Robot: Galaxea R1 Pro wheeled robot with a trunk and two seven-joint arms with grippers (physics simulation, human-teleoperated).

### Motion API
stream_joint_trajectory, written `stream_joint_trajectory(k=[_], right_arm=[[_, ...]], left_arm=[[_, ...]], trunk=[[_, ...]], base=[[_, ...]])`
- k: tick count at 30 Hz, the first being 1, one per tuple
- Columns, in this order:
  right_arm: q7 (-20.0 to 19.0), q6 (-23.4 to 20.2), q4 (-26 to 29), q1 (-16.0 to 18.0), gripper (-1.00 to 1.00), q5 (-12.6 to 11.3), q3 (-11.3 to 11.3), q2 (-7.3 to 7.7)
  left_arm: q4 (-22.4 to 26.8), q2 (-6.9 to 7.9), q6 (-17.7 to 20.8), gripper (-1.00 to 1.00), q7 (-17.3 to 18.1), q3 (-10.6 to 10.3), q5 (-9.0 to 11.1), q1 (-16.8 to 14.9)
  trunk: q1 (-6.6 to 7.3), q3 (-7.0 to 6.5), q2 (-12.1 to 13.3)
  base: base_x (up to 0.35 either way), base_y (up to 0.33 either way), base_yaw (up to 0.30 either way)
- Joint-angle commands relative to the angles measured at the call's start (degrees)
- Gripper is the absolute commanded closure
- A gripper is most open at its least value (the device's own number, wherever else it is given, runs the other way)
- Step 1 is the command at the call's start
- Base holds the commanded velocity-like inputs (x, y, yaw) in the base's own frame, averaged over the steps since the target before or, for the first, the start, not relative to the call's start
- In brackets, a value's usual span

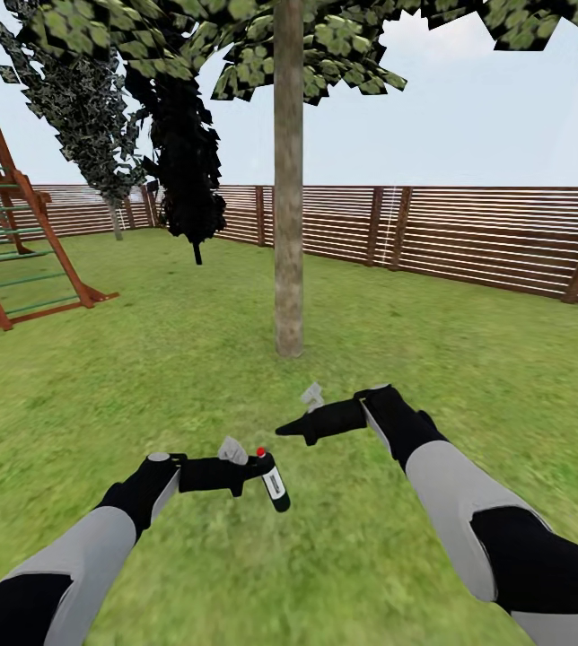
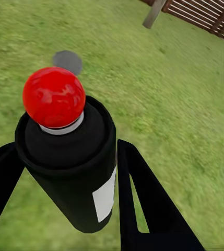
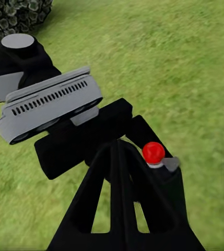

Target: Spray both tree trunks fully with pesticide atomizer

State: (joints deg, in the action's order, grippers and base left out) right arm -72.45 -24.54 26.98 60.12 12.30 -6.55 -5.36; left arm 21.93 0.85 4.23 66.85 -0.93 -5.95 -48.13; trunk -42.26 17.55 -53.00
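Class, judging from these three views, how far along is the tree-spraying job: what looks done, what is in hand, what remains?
Done: the small black spray bottle with white label and red tip is off the grass, clamped between the left gripper's jaws. In hand: the robot faces the straight grey-brown tree trunk, the right gripper shut and holding nothing. Left: no white specks show on the bark, so spraying this trunk seems yet to start, and a second tree also remains.

The pesticide atomizer (image 2: pixel 72 172) looks matt black with a glossy red tip; the tree trunk (image 1: pixel 288 224) has rough, mottled bark.
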Motion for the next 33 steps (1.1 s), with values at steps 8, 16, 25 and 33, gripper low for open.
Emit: stream_joint_trajectory(k=[8,16,25,33], right_arm=[[3.4,-0.1,0.0,0.0,1.00,-0.1,-0.2,-0.98],[7.0,-0.2,-0.1,0.0,1.00,-0.2,-1.6,-2.11],[9.4,-0.2,-0.3,0.0,1.00,-0.2,-1.9,-2.51],[9.6,-0.1,-0.7,-0.1,1.00,-0.2,-2.0,-2.56]], left_arm=[[-0.2,0.00,0.0,1.00,0.2,0.1,0.0,0.0],[-0.2,-0.12,0.0,1.00,0.2,0.0,0.1,0.0],[0.0,-0.49,0.2,1.00,0.2,-0.2,0.1,0.0],[0.0,-0.50,0.2,1.00,0.2,-0.2,0.1,0.0]], trunk=[[0.00,0.00,0.0],[0.00,0.00,0.0],[0.00,0.00,0.0],[0.00,0.00,0.0]], base=[[0.000,0.000,0.000],[0.000,0.000,0.000],[0.000,0.000,0.000],[0.000,0.000,0.000]])
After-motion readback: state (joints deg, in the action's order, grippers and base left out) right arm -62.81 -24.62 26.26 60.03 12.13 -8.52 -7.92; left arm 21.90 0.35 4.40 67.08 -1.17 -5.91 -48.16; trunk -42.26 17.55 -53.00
